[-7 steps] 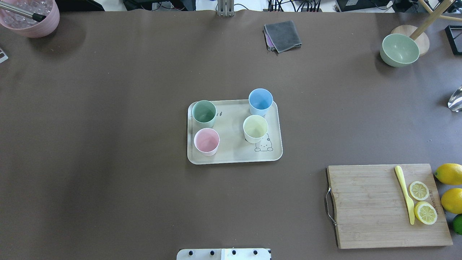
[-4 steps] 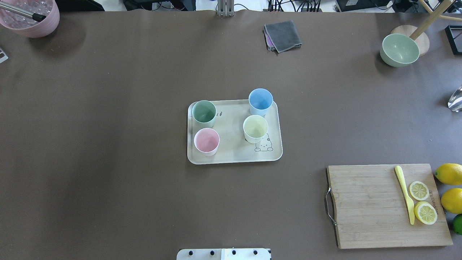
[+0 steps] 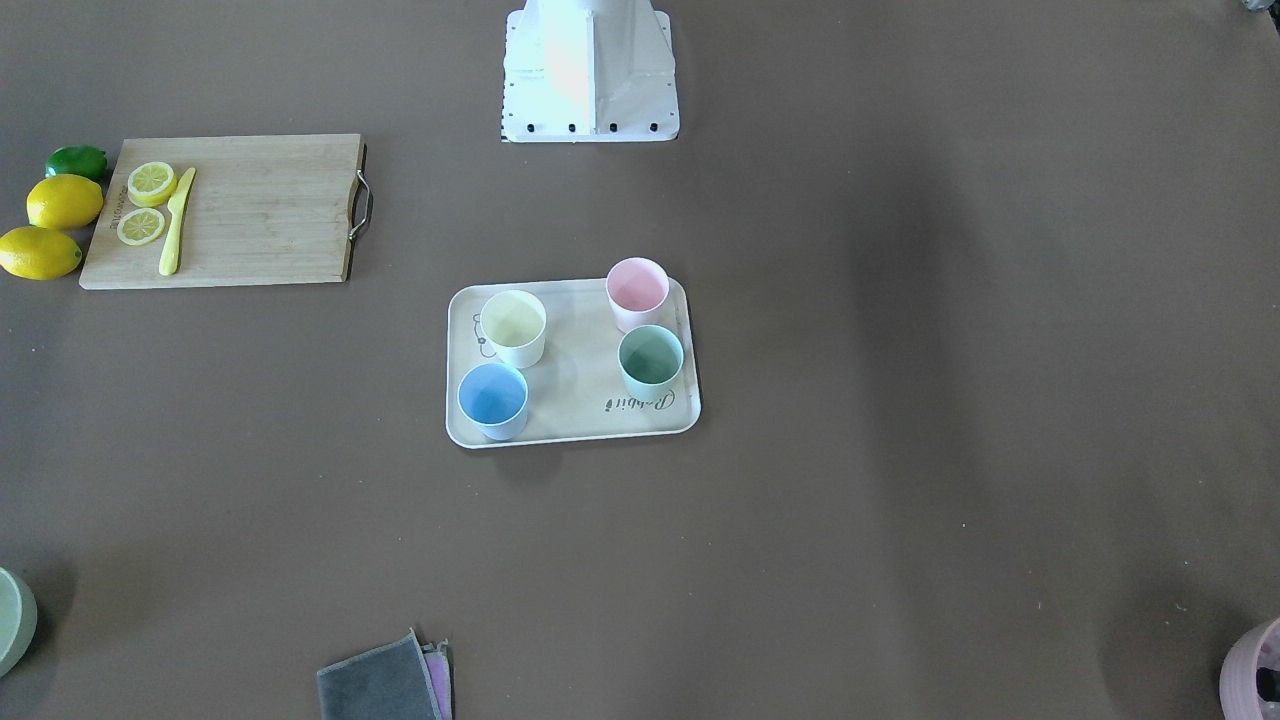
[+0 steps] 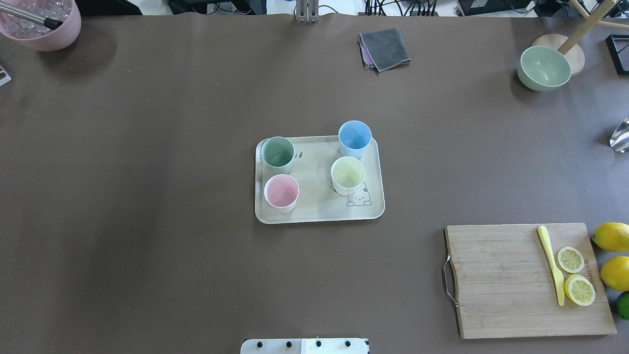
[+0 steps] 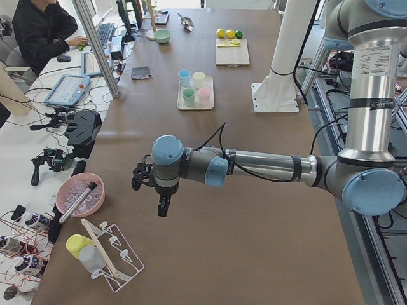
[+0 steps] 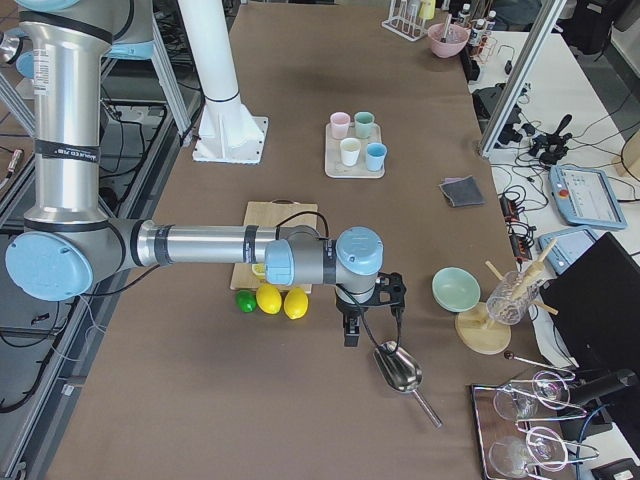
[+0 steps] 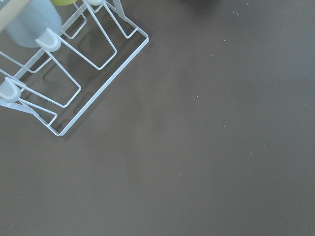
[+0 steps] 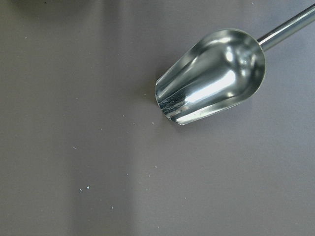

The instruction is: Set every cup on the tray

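Evidently finished: four cups on the tray, both arms out at the bench ends.

Left claw (image 5: 163, 208): hangs over bare bench at the left end, with a wire rack (image 7: 74, 73) just beside it. Whether it is spread or pressed together, I cannot tell. Tray (image 4: 319, 215): mid-bench, between the two claws and well apart from each. On it, upright, toward the left claw: mint green cup (image 4: 277, 153) and pink cup (image 4: 281, 191). Toward the right claw: yellow cup (image 4: 348, 173) and blue cup (image 4: 355, 136), the blue one close to the tray's corner. Right claw (image 6: 350, 335): over the right end, near a metal scoop (image 8: 211, 73); its spread likewise cannot be told. Step in hand, as judged: none, placing is done. The next move calls only for checking that the blue cup's base sits inside the rim.
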`<act>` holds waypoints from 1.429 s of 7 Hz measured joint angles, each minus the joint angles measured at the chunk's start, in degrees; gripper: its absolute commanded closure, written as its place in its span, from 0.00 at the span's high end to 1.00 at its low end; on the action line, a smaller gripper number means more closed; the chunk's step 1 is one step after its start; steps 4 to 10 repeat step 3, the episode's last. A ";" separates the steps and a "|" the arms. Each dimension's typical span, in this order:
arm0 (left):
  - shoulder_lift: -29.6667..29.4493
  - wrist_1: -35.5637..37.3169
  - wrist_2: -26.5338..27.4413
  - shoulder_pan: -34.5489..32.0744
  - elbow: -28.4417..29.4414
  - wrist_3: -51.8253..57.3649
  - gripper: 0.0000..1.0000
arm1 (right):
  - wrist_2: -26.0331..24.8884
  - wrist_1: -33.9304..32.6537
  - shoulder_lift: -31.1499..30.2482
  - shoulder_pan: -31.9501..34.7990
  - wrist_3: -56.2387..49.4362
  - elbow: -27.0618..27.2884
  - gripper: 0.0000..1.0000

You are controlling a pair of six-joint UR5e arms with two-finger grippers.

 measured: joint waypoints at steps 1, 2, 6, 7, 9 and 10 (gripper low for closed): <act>0.09 0.01 0.00 -0.01 0.01 -0.02 0.98 | 0.02 0.00 0.01 0.00 0.01 0.02 1.00; 0.20 0.03 0.00 -0.01 0.07 -0.06 0.98 | 0.10 0.00 -0.10 0.03 0.03 0.14 1.00; 0.39 0.02 0.00 -0.04 0.13 -0.06 0.98 | 0.15 0.00 -0.18 0.04 0.01 0.22 1.00; 0.39 0.02 0.00 -0.04 0.13 -0.06 0.98 | 0.15 0.00 -0.18 0.04 0.01 0.22 1.00; 0.39 0.02 0.00 -0.04 0.13 -0.06 0.98 | 0.15 0.00 -0.18 0.04 0.01 0.22 1.00; 0.39 0.02 0.00 -0.04 0.13 -0.06 0.98 | 0.15 0.00 -0.18 0.04 0.01 0.22 1.00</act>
